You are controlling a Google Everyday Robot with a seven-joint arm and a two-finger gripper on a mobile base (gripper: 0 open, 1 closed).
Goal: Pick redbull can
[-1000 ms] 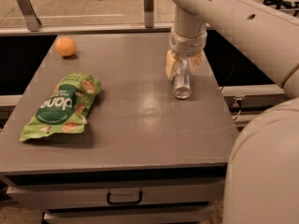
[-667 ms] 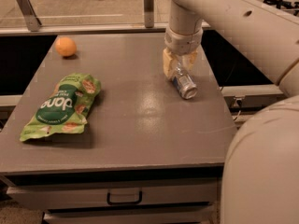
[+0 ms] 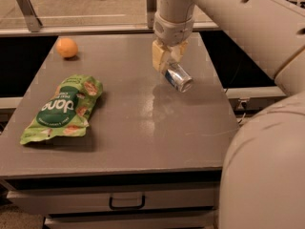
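The redbull can (image 3: pixel 178 78) is a slim silver can, tilted with its shiny round end pointing down to the right, at the right middle of the grey table (image 3: pixel 133 128). My gripper (image 3: pixel 167 66) comes down from above and its two pale fingers (image 3: pixel 157 56) are shut on the can's upper end. The can seems to hang just above the tabletop, with a faint reflection under it.
A green snack bag (image 3: pixel 63 109) lies flat at the left of the table. An orange fruit (image 3: pixel 67 47) sits at the far left corner. A rail and glass panel run behind the table. A drawer with a handle (image 3: pixel 127 202) is below the front edge.
The can lay on the table under the gripper; it has since swung to point down-right and moved a little left and up with the gripper closed on it.
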